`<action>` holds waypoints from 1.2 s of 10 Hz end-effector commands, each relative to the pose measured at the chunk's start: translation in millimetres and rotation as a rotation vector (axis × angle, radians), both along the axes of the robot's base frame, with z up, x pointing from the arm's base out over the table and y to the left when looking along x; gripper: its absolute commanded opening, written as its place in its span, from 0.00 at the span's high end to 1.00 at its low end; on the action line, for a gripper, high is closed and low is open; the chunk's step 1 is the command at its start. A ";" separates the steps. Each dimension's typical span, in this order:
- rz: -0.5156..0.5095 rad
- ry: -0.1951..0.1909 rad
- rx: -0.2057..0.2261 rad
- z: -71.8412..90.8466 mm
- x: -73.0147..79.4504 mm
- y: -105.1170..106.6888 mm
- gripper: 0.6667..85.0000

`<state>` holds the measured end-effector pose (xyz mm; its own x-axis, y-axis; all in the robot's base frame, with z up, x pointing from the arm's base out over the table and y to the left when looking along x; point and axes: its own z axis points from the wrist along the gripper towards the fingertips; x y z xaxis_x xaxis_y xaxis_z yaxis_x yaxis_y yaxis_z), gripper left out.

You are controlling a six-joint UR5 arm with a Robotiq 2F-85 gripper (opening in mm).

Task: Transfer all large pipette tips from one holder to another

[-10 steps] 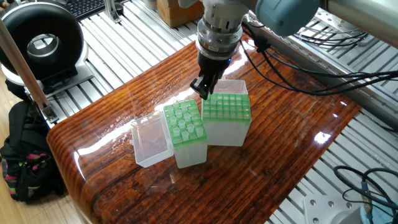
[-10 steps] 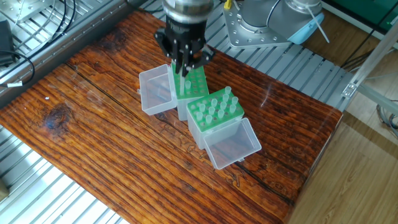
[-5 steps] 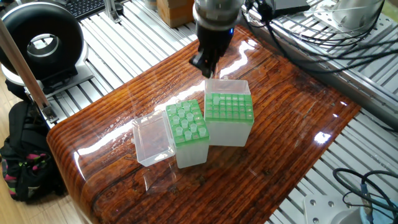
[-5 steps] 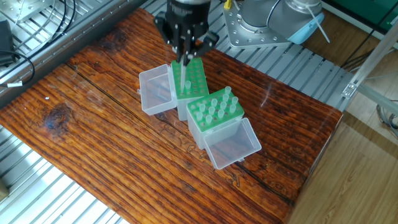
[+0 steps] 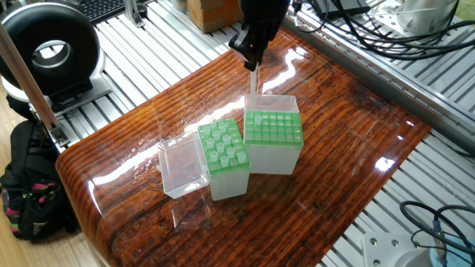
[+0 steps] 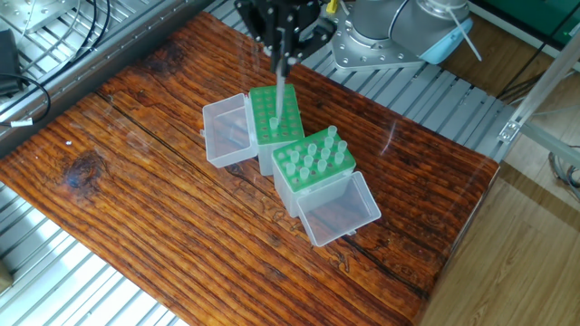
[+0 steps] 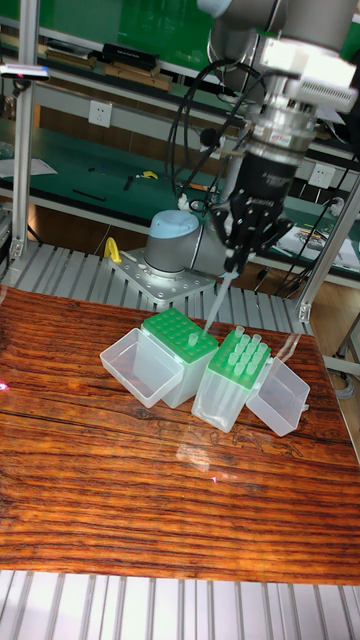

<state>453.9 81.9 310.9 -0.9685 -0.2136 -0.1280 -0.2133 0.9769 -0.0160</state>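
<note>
Wooden table (image 6: 136, 217): beneath the pincer.
Two green racks, below the pincer: one nearly empty (image 6: 274, 116), one filled with large pipette tips (image 6: 313, 158).
Pincer (image 7: 234, 262): raised, closed on one pipette tip (image 7: 215, 309), which hangs tilted above the emptier rack.

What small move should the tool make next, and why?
Probably shift sideways towards the fuller green rack. The tool, shut on one large pipette tip, has risen above the nearly empty rack, and the tip's lower end seems clear of it, so sideways travel looks safe.
</note>
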 end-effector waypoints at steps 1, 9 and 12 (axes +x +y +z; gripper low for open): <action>-0.022 -0.015 0.061 15.3 -10.7 26.8 0.87; -0.052 -0.015 0.059 -11.7 -18.3 42.1 0.87; -0.041 -0.031 0.079 -20.3 -27.9 43.7 0.88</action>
